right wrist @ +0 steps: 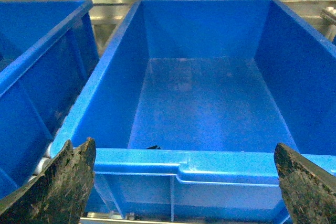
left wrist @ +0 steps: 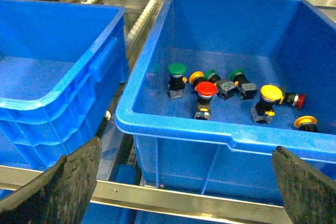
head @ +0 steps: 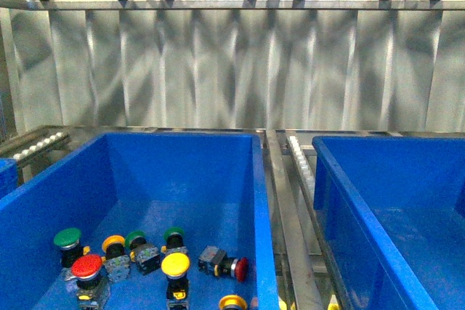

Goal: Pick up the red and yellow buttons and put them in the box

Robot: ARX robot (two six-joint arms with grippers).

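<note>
Neither arm showed in the front view. A blue crate (head: 265, 237) filled the lower left of that frame and held all the buttons on its floor. The box (head: 341, 201), another blue crate, sat at the lower right, and what showed of its floor was bare. A strip of white rollers (head: 301, 161) ran between the two, and a ribbed metal wall (head: 232, 70) crossed the upper half.

At the lower left, a red button (head: 86, 266) stood upright just below a green button (head: 67, 239). A small yellow button (head: 113, 243) was just right of them, followed by two more green ones (head: 135, 239) (head: 174, 236). A larger yellow button (head: 175, 265) stood upright near the bottom centre. To its right, a second red button (head: 236, 268) lay on its side with the cap pointing right. A third yellow button (head: 232, 303) was cut off by the bottom edge. None of the red or yellow ones lay in the box.

In the left wrist view, the left gripper (left wrist: 186, 148) hung outside the near wall of the button crate. Its dark fingers (left wrist: 68, 182) were spread wide with nothing between them. In the right wrist view, the right gripper (right wrist: 184, 145) hung before the near rim of the box (right wrist: 210, 158). Its fingers (right wrist: 58, 187) were likewise spread wide and held nothing.
</note>
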